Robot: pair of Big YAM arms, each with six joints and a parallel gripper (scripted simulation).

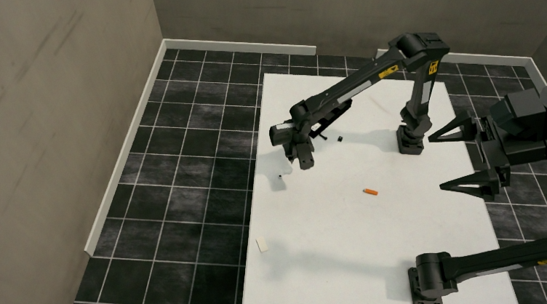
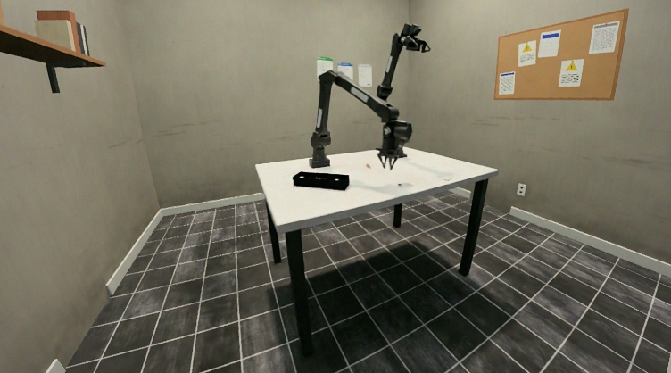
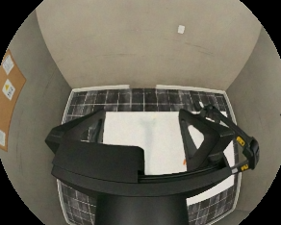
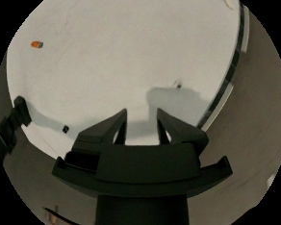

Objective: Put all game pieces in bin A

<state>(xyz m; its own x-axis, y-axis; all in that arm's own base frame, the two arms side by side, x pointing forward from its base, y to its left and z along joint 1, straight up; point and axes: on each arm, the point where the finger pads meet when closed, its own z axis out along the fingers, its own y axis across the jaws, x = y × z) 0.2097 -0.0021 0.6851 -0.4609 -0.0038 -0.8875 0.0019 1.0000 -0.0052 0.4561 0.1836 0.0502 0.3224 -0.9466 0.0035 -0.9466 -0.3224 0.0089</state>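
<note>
My right gripper (image 1: pixel 303 160) (image 4: pixel 141 112) hangs a little above the table near its left edge, fingers apart with nothing between them; the right wrist view shows the empty gap. A tiny black-and-white game piece (image 1: pixel 279 176) lies just ahead of the gripper and shows in the wrist view (image 4: pixel 178 82). A small black die (image 1: pixel 340 138) lies beside the black bin (image 1: pixel 331 114), which the right arm partly hides. The bin shows whole in the exterior view (image 2: pixel 320 180). My left gripper (image 1: pixel 435 162) (image 2: pixel 418 45) is open and empty, raised high above the table.
An orange cylinder (image 1: pixel 370 191) lies mid-table. A white block (image 1: pixel 261 244) lies near the table's front left corner. The right arm's base (image 1: pixel 410 139) and the left arm's base (image 1: pixel 431 278) stand along the right side.
</note>
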